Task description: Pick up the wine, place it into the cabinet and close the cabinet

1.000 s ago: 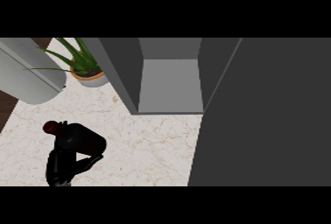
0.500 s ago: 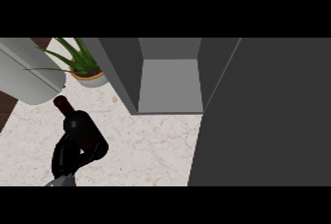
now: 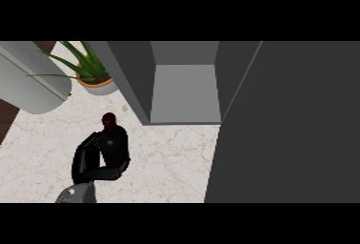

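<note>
Wine bottle (image 3: 112, 139), held by curled fingers of the left robot hand (image 3: 85, 166), has shifted nearer the open cabinet (image 3: 184, 90), apparently lifted; insertion next.

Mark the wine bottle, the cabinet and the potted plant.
wine bottle (image 3: 109, 121), head view, on its reddish top.
cabinet (image 3: 184, 93), head view, inside its open compartment.
potted plant (image 3: 99, 86), head view, on its pot.
</note>
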You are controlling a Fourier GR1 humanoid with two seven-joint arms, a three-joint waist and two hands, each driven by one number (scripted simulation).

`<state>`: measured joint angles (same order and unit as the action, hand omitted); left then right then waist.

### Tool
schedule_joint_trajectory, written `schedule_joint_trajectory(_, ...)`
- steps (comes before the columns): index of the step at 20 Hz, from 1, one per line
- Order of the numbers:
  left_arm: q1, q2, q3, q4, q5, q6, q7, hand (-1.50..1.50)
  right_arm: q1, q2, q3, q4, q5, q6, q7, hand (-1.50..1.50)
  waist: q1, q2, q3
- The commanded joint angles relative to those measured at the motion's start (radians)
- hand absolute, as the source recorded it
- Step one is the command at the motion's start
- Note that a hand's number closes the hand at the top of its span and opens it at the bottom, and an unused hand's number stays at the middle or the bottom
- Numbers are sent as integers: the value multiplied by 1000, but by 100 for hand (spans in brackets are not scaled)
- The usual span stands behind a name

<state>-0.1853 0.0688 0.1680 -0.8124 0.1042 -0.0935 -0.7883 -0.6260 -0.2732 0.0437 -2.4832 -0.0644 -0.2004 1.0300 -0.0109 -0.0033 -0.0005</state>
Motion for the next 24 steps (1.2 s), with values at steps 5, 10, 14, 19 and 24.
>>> schedule_joint_trajectory(5,-5,-41,-113,-159,-69,14,25,150,24,-1,-44,-83,-89,1,71,-150,9,-2,1)
schedule_joint_trajectory(10,-21,-68,-182,-335,-71,50,123,150,84,6,-68,-75,-109,29,11,-150,11,-2,2)
schedule_joint_trajectory(14,-42,-68,-305,-428,41,103,223,150,4,-19,-102,-52,-153,27,71,-150,2,-4,1)
schedule_joint_trajectory(19,-17,-69,-408,-652,111,181,419,150,21,-11,-90,-53,-127,27,50,-150,9,-3,1)
schedule_joint_trajectory(24,-137,-69,-512,-724,136,386,562,150,15,5,-71,-19,-107,29,17,-150,2,0,1)
